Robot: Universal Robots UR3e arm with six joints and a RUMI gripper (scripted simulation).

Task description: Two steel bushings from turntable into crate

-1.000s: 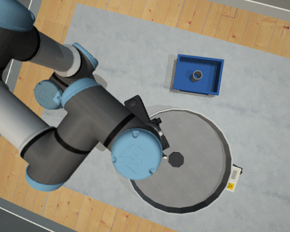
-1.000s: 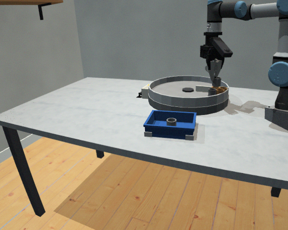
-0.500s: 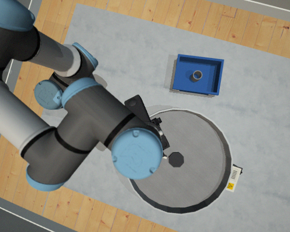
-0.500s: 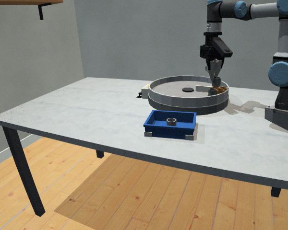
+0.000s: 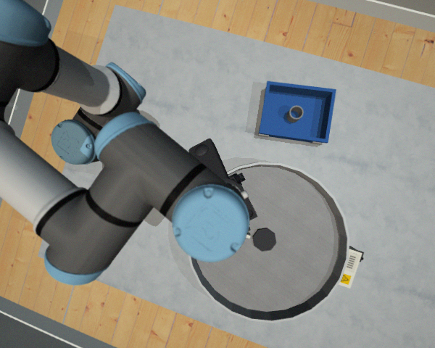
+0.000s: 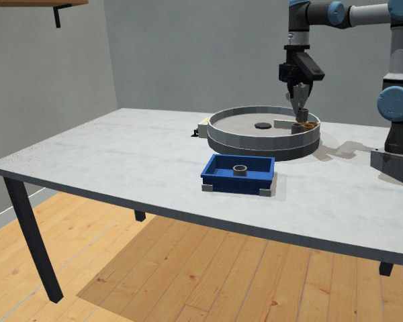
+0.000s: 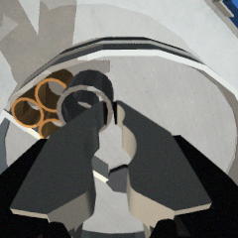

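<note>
My gripper (image 6: 297, 113) (image 7: 110, 103) is shut on the wall of a steel bushing (image 6: 303, 115) (image 7: 73, 101), with one fingertip inside the sleeve and one outside. This bushing is upright, raised above the turntable (image 5: 304, 209) (image 6: 264, 142) (image 7: 174, 99). Another steel bushing (image 6: 297, 128) stands low inside the turntable's near wall. Several orange-brown bushings (image 6: 310, 126) (image 7: 25, 117) stand close together beside it. The blue crate (image 5: 328, 117) (image 6: 236, 185) holds one upright steel bushing (image 5: 293, 119) (image 6: 240, 172). The arm hides the fingertips and turntable bushings in the top view.
The turntable has a raised outer wall, a dark centre hub (image 5: 264, 239) (image 6: 262, 125) and a pale divider bar (image 6: 285, 123) near the bushings. A white labelled box (image 5: 350, 267) (image 6: 203, 129) sits at its outer side. The crate stands outside the turntable wall.
</note>
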